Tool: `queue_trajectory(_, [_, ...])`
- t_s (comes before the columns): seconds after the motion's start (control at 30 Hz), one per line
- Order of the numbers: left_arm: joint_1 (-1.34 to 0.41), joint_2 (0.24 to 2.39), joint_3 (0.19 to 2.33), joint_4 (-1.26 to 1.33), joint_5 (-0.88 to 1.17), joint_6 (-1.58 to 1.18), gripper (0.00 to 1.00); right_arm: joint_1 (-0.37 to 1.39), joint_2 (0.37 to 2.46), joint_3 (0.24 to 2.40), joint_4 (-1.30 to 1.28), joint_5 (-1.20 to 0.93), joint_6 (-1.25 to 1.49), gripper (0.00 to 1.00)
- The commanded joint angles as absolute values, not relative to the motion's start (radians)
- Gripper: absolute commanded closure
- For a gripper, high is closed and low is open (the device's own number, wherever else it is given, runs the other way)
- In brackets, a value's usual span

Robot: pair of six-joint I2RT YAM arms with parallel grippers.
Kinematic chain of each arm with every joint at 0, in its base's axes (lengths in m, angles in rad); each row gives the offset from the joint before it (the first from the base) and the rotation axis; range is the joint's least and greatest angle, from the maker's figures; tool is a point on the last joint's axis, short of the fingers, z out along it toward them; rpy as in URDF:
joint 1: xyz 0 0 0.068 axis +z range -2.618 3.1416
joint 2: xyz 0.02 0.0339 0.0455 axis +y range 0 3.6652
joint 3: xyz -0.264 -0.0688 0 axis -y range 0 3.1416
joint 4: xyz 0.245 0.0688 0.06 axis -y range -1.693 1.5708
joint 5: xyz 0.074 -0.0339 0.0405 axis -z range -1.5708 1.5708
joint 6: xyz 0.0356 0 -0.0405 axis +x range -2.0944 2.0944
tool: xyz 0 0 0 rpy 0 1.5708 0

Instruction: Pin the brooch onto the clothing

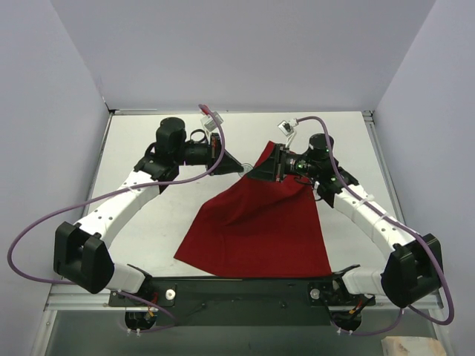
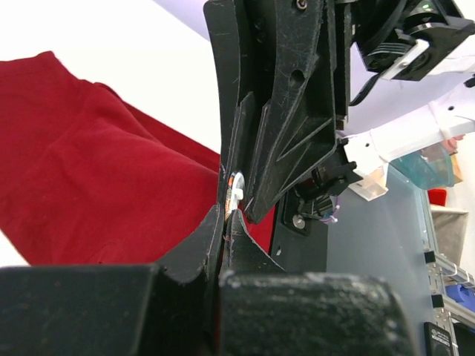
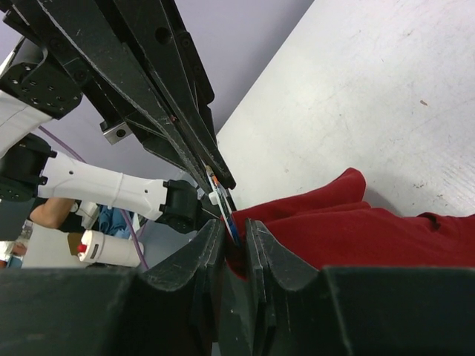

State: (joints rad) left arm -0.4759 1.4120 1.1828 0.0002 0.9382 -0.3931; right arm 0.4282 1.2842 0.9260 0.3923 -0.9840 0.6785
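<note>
The dark red T-shirt lies on the white table, its far end below the grippers. My right gripper is shut on the edge of the brooch; in its wrist view the jaws pinch the brooch above the red fabric. My left gripper meets it tip to tip and is shut on the brooch, seen edge-on with a white clasp. In the right wrist view the brooch shows orange, white and blue, and its lower edge dips between my right jaws above the cloth. The shirt also shows in the left wrist view.
The white table is enclosed by pale walls on the left, right and far sides. A black rail runs along the near edge between the arm bases. Purple cables loop beside both arms.
</note>
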Motion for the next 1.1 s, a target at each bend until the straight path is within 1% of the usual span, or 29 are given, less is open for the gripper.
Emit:
queue_trajectory(0.0, [-0.506, 1.397, 1.249, -0.064, 0.904, -0.328, 1.00, 0.468, 1.295, 0.996, 0.400, -0.999, 0.641, 0.84])
queue_trajectory(0.13, [-0.523, 1.394, 1.264, -0.101, 0.876, -0.307, 1.00, 0.476, 1.296, 1.009, 0.362, -0.964, 0.624, 0.84])
queue_trajectory(0.33, [-0.563, 1.404, 1.304, -0.173, 0.842, -0.261, 1.00, 0.479, 1.315, 1.048, 0.268, -0.936, 0.597, 0.88])
queue_trajectory(0.7, [-0.640, 1.405, 1.377, -0.296, 0.756, -0.189, 1.00, 0.486, 1.333, 1.117, 0.092, -0.809, 0.561, 0.91])
queue_trajectory(1.07, [-0.710, 1.393, 1.442, -0.367, 0.704, -0.155, 1.00, 0.488, 1.345, 1.140, 0.031, -0.750, 0.572, 0.94])
